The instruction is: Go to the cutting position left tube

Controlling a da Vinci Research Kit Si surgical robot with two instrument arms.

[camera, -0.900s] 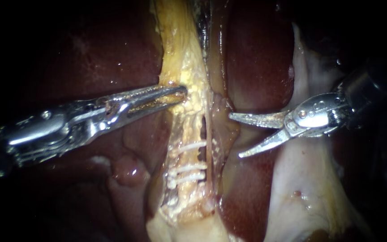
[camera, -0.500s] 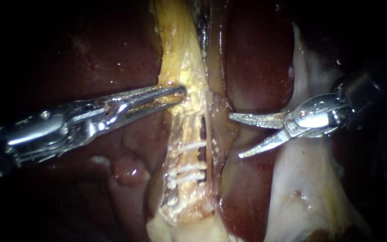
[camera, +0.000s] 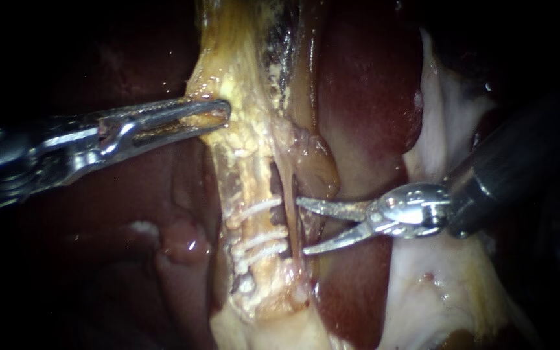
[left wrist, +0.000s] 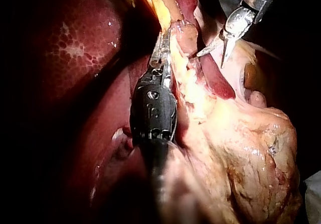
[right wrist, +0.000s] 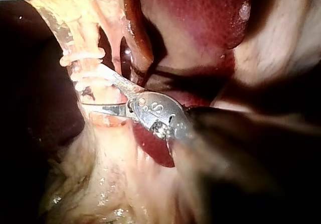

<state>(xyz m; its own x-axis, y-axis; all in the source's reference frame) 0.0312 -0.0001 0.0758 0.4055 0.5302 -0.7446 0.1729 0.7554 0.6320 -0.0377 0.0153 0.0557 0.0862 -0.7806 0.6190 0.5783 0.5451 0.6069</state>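
**A:** Where does the tube sit relative to the blades?

**B:** The left tube (camera: 244,185) lies just beyond the tips of the right instrument (camera: 302,226), whose 2 jaws stand apart with nothing gripped. A thin strand (camera: 288,191) runs between those tips and the tube. 3 white clips (camera: 257,238) cross the tube. The bare stretch between the top clip and the lower 2 is about level with the jaws' opening.

**A:** And the other side?

**B:** The left instrument (camera: 207,116) has its jaws clamped on yellow tissue (camera: 228,74) above the clips, well apart from the right jaws. It seems to draw the tube taut.

**A:** How will the tube handle?

**B:** Soft, wet and slippery, I'd judge, and thin-walled, so it would tear or slide rather than resist. It looks light, and only tension holds it straight. The hold belongs where it is, on the fatty part above the clips, never on the clips themselves. The blades should close only on the bare stretch.

**A:** What can't you make out?

**B:** Whether the blade tips touch the strand or hang just short of it. The tube's far side is hidden, fat lumps blur its lower end, and the right shaft fades into the dark. In the left wrist view that instrument's own jaws are half buried in tissue.
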